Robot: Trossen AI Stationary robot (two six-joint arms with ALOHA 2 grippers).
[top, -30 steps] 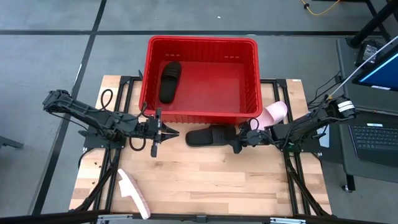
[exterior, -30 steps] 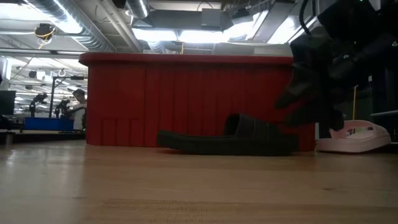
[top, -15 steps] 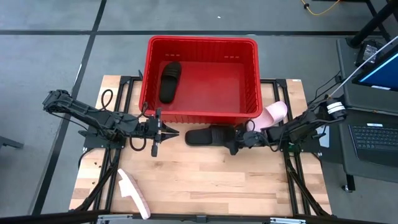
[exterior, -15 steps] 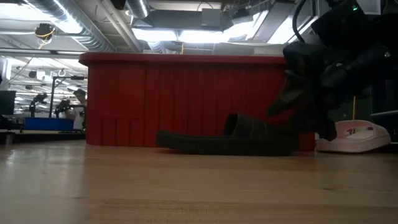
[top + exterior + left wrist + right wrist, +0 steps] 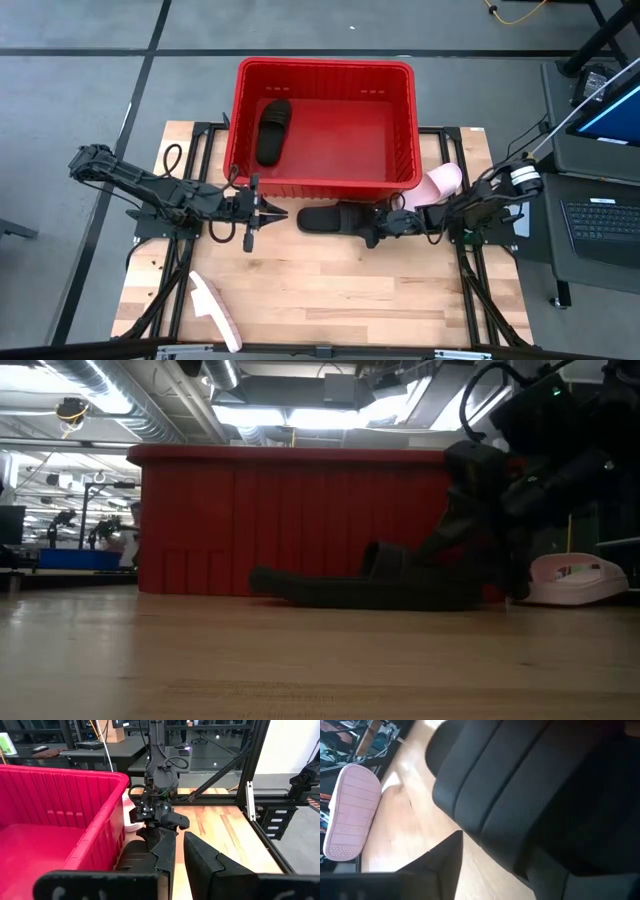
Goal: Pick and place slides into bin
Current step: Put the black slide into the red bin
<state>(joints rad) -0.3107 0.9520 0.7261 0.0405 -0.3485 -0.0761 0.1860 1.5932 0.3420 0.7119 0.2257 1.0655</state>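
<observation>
2 dark, slim jointed arms, mostly matte black. The right arm (image 5: 480,205) carries a white band near its 3 o'clock end, with thin black cables looping beside it. The left arm (image 5: 150,190) trails black cable loops; its fingers (image 5: 202,862) are broad, angular black wedges.

You're in a robotics lab: exposed ceiling ducts (image 5: 120,415) at ten o'clock, a laptop (image 5: 605,215) at three o'clock, black framed workbenches (image 5: 100,755) beyond.
</observation>
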